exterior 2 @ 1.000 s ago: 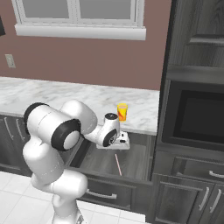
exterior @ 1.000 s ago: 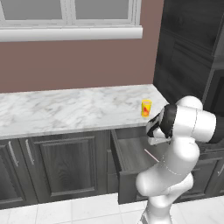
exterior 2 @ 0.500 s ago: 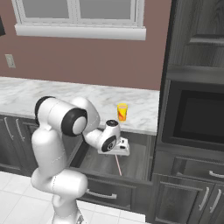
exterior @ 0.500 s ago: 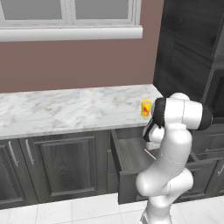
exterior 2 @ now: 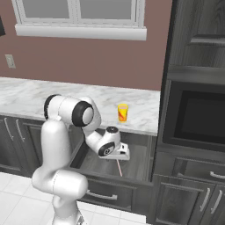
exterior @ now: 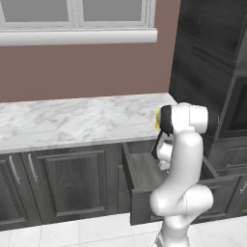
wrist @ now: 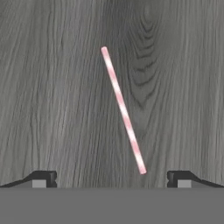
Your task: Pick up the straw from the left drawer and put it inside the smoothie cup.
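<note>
The pale pink straw (wrist: 123, 109) lies flat on the grey wood floor of the open left drawer (exterior 2: 94, 163), slanting away from the hand. My gripper (wrist: 111, 179) hangs open just above it, one fingertip on each side of the straw's near end, touching nothing. In the right base view the straw (exterior 2: 119, 167) pokes out below the hand (exterior 2: 118, 151), which reaches down into the drawer. The yellow smoothie cup (exterior 2: 122, 112) with its red mark stands upright on the marble counter behind the drawer. From the left base view the cup (exterior: 157, 119) is mostly hidden by my arm.
The marble counter (exterior: 72, 120) runs left under a window. A tall dark cabinet with a built-in oven (exterior 2: 197, 114) stands right beside the drawer. Closed cabinet doors (exterior: 72, 181) with silver handles sit left of the pulled-out drawer (exterior: 140, 193).
The hand has dropped from counter height down into the drawer, close over the straw. The jaws stayed open. Straw and cup have not moved.
</note>
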{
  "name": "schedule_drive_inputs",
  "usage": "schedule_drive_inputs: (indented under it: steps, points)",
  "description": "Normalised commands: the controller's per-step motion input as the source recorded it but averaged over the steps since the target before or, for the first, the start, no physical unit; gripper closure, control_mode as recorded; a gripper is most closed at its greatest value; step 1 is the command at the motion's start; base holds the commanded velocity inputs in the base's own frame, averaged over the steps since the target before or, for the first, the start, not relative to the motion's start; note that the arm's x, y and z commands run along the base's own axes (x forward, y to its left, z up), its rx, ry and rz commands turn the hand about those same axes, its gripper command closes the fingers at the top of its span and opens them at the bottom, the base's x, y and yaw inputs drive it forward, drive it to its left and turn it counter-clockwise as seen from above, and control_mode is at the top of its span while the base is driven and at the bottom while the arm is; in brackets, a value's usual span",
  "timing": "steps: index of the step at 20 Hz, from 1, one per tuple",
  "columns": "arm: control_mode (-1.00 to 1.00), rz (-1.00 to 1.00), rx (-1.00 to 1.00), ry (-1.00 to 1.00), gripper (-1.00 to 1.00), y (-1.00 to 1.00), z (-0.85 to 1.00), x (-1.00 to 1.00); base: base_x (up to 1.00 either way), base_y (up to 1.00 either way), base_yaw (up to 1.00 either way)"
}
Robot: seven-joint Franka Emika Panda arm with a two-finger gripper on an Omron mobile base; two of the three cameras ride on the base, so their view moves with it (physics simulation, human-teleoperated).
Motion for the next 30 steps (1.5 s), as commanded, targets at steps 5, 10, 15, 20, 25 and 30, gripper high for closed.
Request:
schedule_drive_inputs:
  steps: [5, 10, 15, 20, 25, 30]
  points:
    - [-1.0, 0.0, 0.0, 0.0, -1.0, -0.07, -0.26, 0.23, 0.0, 0.0, 0.0]
    - [-1.0, 0.0, 0.0, 0.0, -1.0, -0.04, -0.23, 0.23, 0.0, 0.0, 0.0]
    - [-1.0, 0.0, 0.0, -0.04, -1.0, -0.06, -0.28, 0.09, 0.0, 0.0, 0.0]
    - [-1.0, 0.0, 0.0, -0.06, -1.0, -0.09, -0.27, 0.09, 0.0, 0.0, 0.0]
    - [-1.0, 0.0, 0.0, -0.07, -1.0, -0.02, -0.31, 0.15, 0.0, 0.0, 0.0]
    - [-1.0, 0.0, 0.0, -0.09, -1.0, 0.0, -0.43, 0.1, 0.0, 0.0, 0.0]
